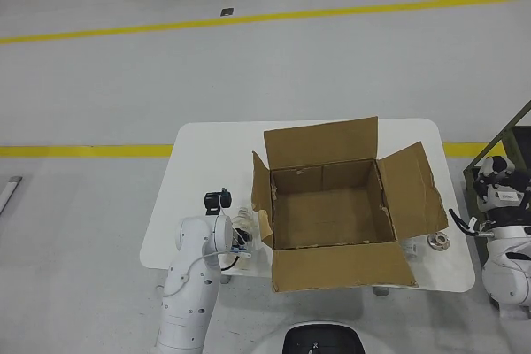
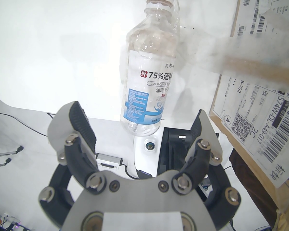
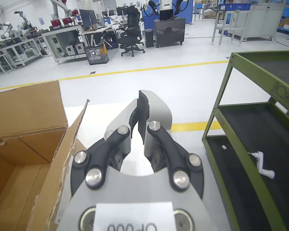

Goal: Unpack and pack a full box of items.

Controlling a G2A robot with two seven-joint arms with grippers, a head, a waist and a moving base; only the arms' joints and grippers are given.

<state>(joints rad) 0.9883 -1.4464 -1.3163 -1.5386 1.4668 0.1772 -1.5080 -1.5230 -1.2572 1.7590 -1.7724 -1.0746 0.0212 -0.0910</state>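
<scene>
An open cardboard box (image 1: 327, 217) stands in the middle of the white table (image 1: 212, 168), all four flaps spread and nothing inside. A clear bottle (image 2: 148, 73) with a white cap and a blue and white label lies on the table beside the box's left wall. My left gripper (image 2: 137, 111) is open just short of the bottle's base, which sits apart from both pads. In the top view the bottle (image 1: 244, 219) lies by the left arm's wrist. My right gripper (image 3: 140, 106) is shut on nothing, held off the table's right end.
A small round metal item (image 1: 438, 240) and a small pale piece (image 1: 410, 250) lie on the table to the right of the box. A green cart (image 3: 255, 126) stands close to the right arm. The box's labelled side (image 2: 257, 126) is close to the left gripper.
</scene>
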